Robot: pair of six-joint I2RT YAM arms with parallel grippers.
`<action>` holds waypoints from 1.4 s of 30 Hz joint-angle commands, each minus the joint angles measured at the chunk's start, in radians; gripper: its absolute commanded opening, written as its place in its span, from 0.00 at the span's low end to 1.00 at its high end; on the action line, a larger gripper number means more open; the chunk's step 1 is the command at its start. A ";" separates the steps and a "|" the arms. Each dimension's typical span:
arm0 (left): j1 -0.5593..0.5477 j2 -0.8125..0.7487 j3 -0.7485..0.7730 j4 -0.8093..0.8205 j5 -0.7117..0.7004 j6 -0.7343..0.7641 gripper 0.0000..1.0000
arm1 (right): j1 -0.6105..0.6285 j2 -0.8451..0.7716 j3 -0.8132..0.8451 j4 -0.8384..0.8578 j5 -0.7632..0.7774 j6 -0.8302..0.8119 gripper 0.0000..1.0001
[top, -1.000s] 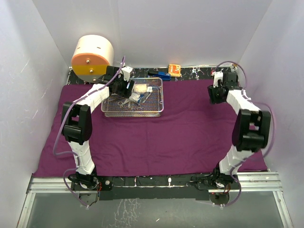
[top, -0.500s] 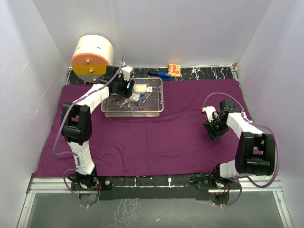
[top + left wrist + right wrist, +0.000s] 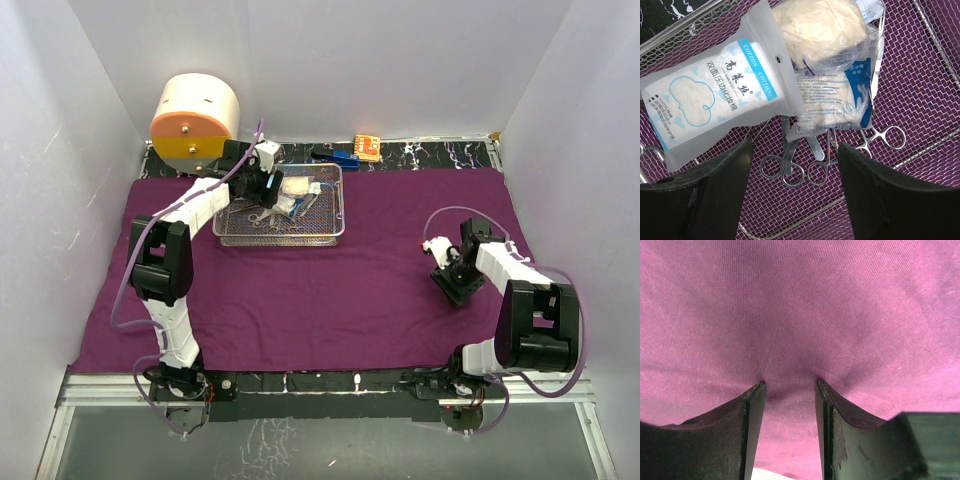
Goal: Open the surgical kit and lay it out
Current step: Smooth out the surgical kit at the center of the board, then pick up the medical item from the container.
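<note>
- Purple cloth wrap (image 3: 330,295) lay spread flat over the table.
- Wire-mesh tray (image 3: 282,243) sat on the wrap at 11 o'clock in the overhead view.
- Left gripper (image 3: 795,192) hung over the tray, jaws wide, holding nothing.
- In the left wrist view the tray held a cotton packet (image 3: 715,100) at 10 o'clock, a gauze bundle (image 3: 820,27) at 12 o'clock and forceps (image 3: 785,167) at 6 o'clock.
- Right gripper (image 3: 790,385), at 3 o'clock on the wrap, stood half apart, tips pressing into puckered cloth.
</note>
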 commanded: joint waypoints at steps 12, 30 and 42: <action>-0.006 -0.077 0.005 -0.011 -0.007 -0.012 0.68 | -0.003 0.051 0.179 -0.080 -0.064 0.050 0.46; 0.010 0.129 0.208 -0.046 -0.094 -0.044 0.64 | -0.003 0.068 0.338 0.193 -0.320 0.405 0.46; -0.023 0.269 0.342 -0.071 -0.025 -0.047 0.51 | -0.003 0.079 0.286 0.213 -0.344 0.420 0.45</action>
